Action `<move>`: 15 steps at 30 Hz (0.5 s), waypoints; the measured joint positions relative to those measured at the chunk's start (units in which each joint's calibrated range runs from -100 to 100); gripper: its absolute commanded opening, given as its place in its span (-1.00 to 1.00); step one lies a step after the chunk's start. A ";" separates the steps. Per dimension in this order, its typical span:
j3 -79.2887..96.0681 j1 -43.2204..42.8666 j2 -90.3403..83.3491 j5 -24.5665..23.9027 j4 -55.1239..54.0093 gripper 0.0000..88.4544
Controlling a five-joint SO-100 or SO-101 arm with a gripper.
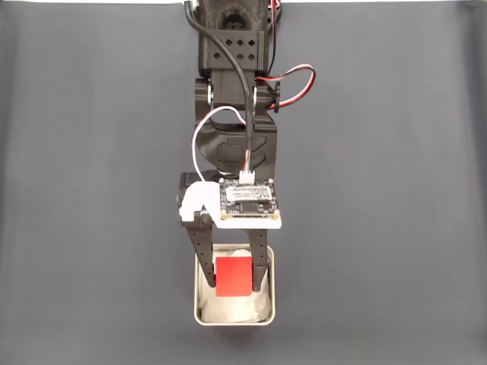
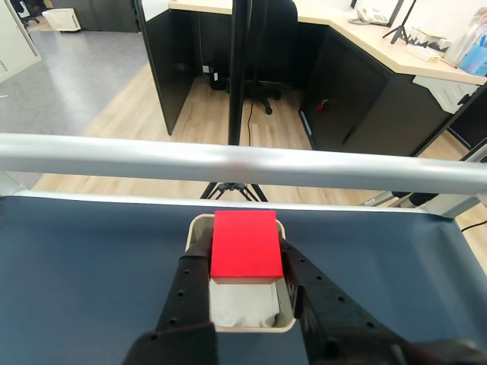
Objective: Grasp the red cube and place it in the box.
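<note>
The small bright-red plastic cube (image 1: 233,277) sits between the black two-finger gripper (image 1: 232,275) fingers, over the square, rounded-corner, pale-rimmed box (image 1: 272,304) with soft white lining. In the wrist view, the box (image 2: 199,222) lies near the dark mat's (image 2: 84,258) far edge, before a metal rail (image 2: 243,163).

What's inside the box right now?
Soft white lining shows inside the box. The red cube, gripped by the hand, sits over the opening, hiding whatever lies beneath it.
</note>
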 measured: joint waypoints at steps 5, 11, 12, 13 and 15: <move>0.00 -0.37 1.91 -0.24 -1.43 -0.81; 0.00 -0.37 3.56 -0.68 -2.07 -0.82; 0.00 -0.30 3.91 -0.73 -2.07 -0.82; 0.00 -0.30 4.26 -0.73 -2.07 -0.82; 0.00 -0.30 4.34 -0.93 -2.15 -0.82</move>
